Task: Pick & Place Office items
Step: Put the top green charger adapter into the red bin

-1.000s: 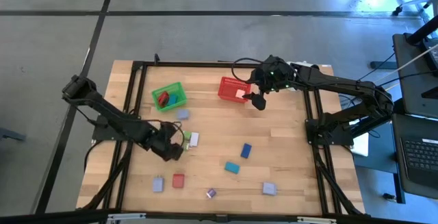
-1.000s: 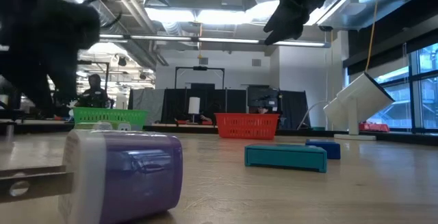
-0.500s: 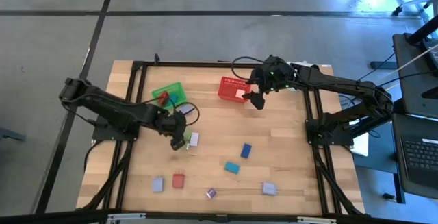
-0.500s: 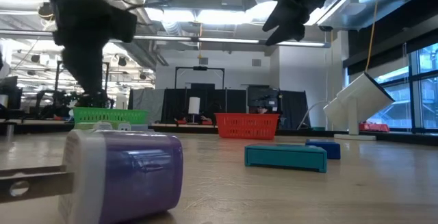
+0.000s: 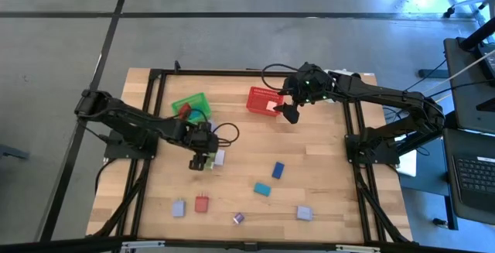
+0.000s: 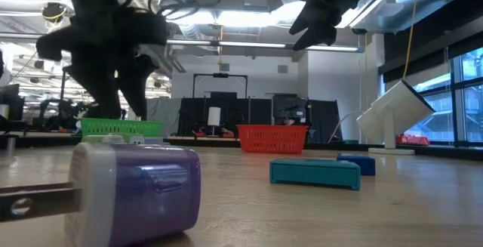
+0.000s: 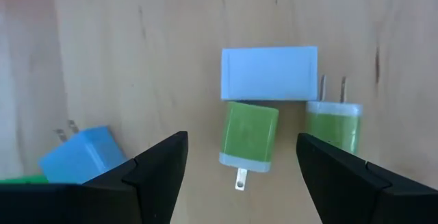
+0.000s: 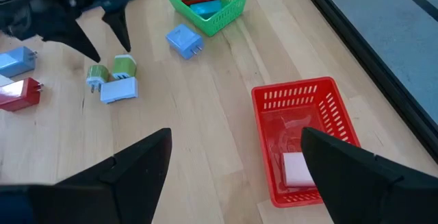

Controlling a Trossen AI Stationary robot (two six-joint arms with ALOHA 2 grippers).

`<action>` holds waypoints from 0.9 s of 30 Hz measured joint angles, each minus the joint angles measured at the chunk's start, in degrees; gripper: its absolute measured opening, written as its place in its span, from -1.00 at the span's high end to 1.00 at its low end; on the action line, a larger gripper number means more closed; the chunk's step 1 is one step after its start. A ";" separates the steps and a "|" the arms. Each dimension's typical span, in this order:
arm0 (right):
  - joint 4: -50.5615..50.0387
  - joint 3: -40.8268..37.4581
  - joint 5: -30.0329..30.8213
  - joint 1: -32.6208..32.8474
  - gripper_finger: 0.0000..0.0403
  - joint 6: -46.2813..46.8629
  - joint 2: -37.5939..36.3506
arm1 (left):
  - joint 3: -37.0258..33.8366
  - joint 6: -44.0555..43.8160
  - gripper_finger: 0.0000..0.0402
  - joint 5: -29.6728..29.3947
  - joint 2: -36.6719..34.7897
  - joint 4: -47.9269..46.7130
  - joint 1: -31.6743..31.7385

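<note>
Left claw [image 7: 239, 166], wide, hovers over 2 green chargers [image 7: 249, 138] abutting a pale-blue block [image 7: 269, 73] mid-bench [image 5: 325, 168]. Right claw [image 5: 289, 114], wide, empty, hangs beside red basket [image 5: 263, 100]; green basket [image 5: 189, 107] nearby.

Two black jointed arms seen, loose black cables looped alongside. Each hand [image 5: 200, 162] [image 5: 288, 114] is tipped with broad, angular matte-black fingers [image 7: 154, 176].

chargers [image 7: 250, 140] side by side, block [image 7: 269, 72] apparently touching
</note>
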 joint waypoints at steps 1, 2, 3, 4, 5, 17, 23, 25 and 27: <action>-0.01 0.00 0.00 0.00 -0.62 0.00 0.00 | 0.00 0.54 -0.34 0.07 0.81 0.03 0.00; 0.00 0.00 0.00 0.00 -0.62 0.00 0.00 | 0.00 0.92 -0.34 0.39 1.52 -0.03 0.00; 0.00 0.00 0.00 0.00 -0.62 0.00 0.00 | 0.00 1.32 -0.33 0.88 2.33 0.11 0.02; 0.00 0.00 0.00 0.00 -0.62 -0.02 0.00 | 0.00 1.83 -0.33 1.35 3.29 0.47 0.08; 0.00 0.00 0.00 0.00 -0.62 -0.02 0.00 | 0.00 2.34 -0.33 1.68 4.22 0.76 0.18; 0.00 0.00 0.00 0.00 -0.63 -0.07 0.00 | 0.05 1.51 0.13 3.81 10.50 2.39 2.30; 0.00 0.00 0.00 0.00 -0.62 0.24 0.00 | 0.17 -2.82 0.28 4.51 7.37 1.90 3.76; 0.01 0.00 0.00 0.00 -0.63 1.45 0.00 | 0.17 -5.18 0.28 4.30 4.93 2.18 4.81; 0.20 0.00 0.00 0.00 -0.62 2.25 0.00 | 0.17 -6.95 0.28 3.44 1.66 2.82 6.04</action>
